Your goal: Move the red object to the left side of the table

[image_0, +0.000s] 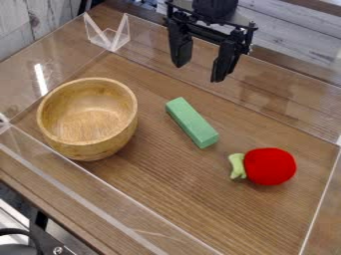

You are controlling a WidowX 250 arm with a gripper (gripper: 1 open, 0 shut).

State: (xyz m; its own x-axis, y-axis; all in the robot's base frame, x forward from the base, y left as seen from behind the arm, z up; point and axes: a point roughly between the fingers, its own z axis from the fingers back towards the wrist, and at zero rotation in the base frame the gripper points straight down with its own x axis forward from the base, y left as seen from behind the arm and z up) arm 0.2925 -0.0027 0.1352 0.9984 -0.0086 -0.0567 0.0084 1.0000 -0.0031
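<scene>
since the red object [272, 166] looks like a small plush fruit, round and matte with a green leafy stub on its left end, it is probably light and soft, likely to squash a little under pressure rather than slip or break. the sensible place to take it is across the plump red body, jaws coming straight down over the widest part; the stub seems too small and floppy to trust. being round, it may roll if nudged off centre.

it lies on the table [160, 189] toward the lower right of the view, near the clear acrylic wall, apart from everything else. the gripper [201, 58] hangs above the far middle of the table, well apart from the fruit, its two dark fingers spread wide and holding nothing.

by count: one red object, one green block [192, 122] lying at an angle near the middle, one wooden bowl [88, 118] on the left, which appears empty, and one gripper.
</scene>
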